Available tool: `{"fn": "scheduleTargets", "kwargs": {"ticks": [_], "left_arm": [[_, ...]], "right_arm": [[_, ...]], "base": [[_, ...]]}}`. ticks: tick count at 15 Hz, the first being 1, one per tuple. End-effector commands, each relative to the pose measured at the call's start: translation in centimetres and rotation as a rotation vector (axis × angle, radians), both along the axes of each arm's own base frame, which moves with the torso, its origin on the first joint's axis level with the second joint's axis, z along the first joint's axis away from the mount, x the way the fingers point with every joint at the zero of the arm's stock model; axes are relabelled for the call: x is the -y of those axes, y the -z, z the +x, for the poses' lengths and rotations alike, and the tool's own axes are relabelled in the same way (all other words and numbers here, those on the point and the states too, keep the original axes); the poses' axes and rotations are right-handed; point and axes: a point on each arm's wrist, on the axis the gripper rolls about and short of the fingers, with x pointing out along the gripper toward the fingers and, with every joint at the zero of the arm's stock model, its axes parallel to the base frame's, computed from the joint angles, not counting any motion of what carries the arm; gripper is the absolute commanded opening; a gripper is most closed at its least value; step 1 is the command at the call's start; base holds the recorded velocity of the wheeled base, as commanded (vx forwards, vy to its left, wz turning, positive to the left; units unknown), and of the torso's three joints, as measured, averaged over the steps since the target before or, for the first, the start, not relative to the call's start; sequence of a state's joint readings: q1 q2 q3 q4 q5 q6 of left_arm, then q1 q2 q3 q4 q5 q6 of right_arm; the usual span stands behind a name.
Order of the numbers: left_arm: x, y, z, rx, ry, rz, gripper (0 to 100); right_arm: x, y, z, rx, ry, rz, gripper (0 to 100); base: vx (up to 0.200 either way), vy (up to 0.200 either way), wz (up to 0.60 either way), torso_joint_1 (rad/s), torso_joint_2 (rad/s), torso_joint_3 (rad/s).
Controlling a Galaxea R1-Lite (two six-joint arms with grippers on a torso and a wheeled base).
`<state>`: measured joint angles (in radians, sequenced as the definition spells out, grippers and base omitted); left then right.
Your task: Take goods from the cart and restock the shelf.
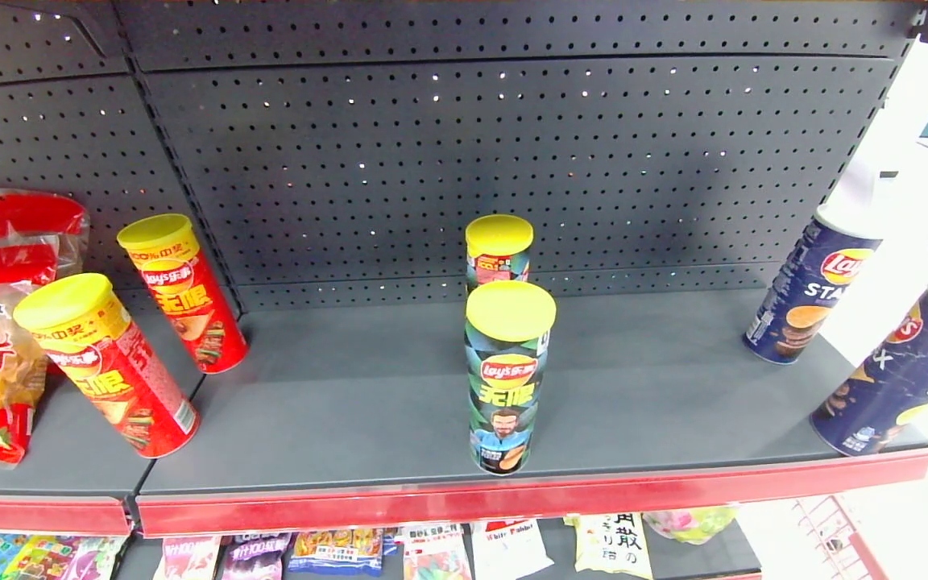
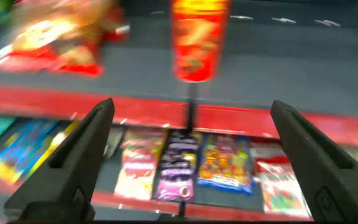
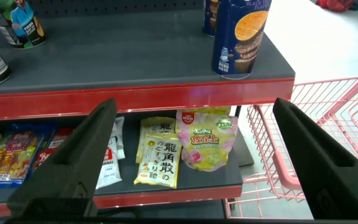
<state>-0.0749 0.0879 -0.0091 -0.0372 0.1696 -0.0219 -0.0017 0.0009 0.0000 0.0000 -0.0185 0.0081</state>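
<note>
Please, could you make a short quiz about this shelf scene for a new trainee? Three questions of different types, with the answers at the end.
1. True or false: the front green can lies flat.
2. What colour is the can at the front right corner of the shelf? A red, B blue, C green.
3. Fill in: the right pincer is ___ and holds nothing.

Key
1. False: it stands upright.
2. B: the blue can.
3. open
</note>
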Motion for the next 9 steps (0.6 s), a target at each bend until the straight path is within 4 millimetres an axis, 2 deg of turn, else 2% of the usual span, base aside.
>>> {"fn": "scheduleTargets", "kwargs": {"ticks": [1, 3, 5, 7, 8, 9], "left_arm": [[0.21, 0.09, 0.08, -0.005, 0.095, 0.035, 100], [0.13, 0.11, 0.03, -0.026, 0.051, 0.036, 100], [0.24, 0.21, -0.32, 0.003, -0.089, 0.053, 100], [0.08, 0.18, -0.35, 0.005, -0.158, 0.055, 100], [0.11, 0.23, -0.48, 0.018, -0.126, 0.072, 100], [0.27, 0.32, -0.76, 0.057, -0.013, 0.118, 100]], "right_arm": [[0.0, 0.0, 0.01, -0.001, 0.001, 0.0, 100], [0.0, 0.0, 0.01, -0.001, 0.0, -0.002, 100], [0.0, 0.0, 0.01, -0.001, 0.0, -0.002, 100], [0.0, 0.0, 0.01, -0.001, 0.0, -0.002, 100], [0.0, 0.0, 0.01, -0.001, 0.0, -0.003, 100], [0.0, 0.0, 0.01, -0.001, 0.0, -0.002, 100]], "base": [[0.0, 0.0, 0.0, 0.0, 0.0, 0.0], [0.0, 0.0, 0.0, 0.0, 0.0, 0.0], [0.0, 0.0, 0.0, 0.0, 0.0, 0.0], [0.0, 0.0, 0.0, 0.0, 0.0, 0.0], [0.0, 0.0, 0.0, 0.0, 0.0, 0.0], [0.0, 0.0, 0.0, 0.0, 0.0, 0.0]]}}
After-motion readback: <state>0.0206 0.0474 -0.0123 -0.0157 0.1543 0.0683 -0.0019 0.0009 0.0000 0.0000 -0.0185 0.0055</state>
